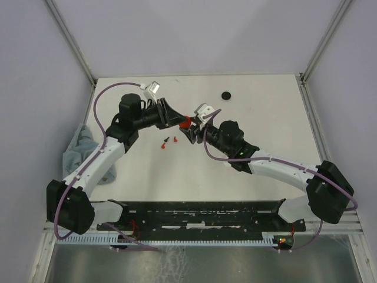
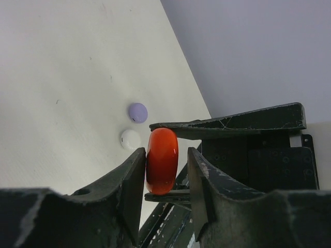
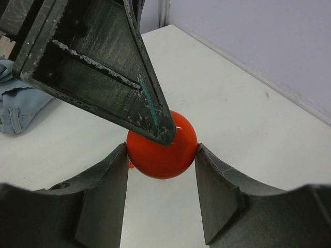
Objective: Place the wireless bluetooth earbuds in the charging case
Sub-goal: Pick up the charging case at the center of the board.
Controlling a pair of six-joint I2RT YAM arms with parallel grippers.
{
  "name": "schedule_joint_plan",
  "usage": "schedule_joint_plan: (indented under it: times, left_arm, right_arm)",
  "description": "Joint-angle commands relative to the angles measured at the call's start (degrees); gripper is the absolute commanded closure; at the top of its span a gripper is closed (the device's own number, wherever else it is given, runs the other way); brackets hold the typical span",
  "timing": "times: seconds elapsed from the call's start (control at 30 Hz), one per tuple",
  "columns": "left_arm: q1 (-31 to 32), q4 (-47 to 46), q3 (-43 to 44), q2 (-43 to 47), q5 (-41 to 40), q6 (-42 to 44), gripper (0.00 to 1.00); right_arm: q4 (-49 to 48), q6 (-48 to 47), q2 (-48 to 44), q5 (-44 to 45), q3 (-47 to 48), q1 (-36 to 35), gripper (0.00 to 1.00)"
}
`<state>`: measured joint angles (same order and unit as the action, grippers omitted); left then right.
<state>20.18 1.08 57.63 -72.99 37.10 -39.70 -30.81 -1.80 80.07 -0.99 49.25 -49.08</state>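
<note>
Over table: left pincer, right pincer meet (red case between).

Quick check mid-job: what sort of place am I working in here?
Probably a lab test cell rather than a home or shop: a white table boxed in by plain pale walls on metal frame posts, with the left arm and right arm mounted at its near edge.

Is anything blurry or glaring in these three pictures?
Top external: even, soft light, faint shadows, the red earbuds mere specks. Left wrist: near fingers slightly soft, red case sharp with a sheen. Right wrist: small glint on the case, otherwise no glare.
</note>
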Motion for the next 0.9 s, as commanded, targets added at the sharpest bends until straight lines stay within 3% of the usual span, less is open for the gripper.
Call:
schedule_joint_plan:
  times: [0.0,0.17,0.4,0.63,0.87]
  left_arm:
    - [0.8,-3.2,0.1,0.6,2.5,-0.9,0.58]
    - [0.8,-2.4,0.7,1.3,2.8,1.5,0.76]
    - [0.9,-0.2,3.0,4.1,3.6,11.3,0.91]
    - [0.9,4.6,7.2,6.4,7.8,25.2,0.94]
    - [0.9,4.3,9.6,6.4,16.7,32.6,0.94]
  right_arm:
    - [-4.1,-0.7,-1.6,0.7,0.7,-0.7,0.62]
    - [-4.1,-1.2,-2.4,0.8,0.5,-0.7,0.59]
    - [2.9,-3.0,-6.2,-3.7,0.8,0.4,0.36]
    - [12.3,2.1,-11.5,-24.1,4.1,8.4,0.29]
    - [11.8,8.7,-12.0,-42.9,6.8,15.5,0.31]
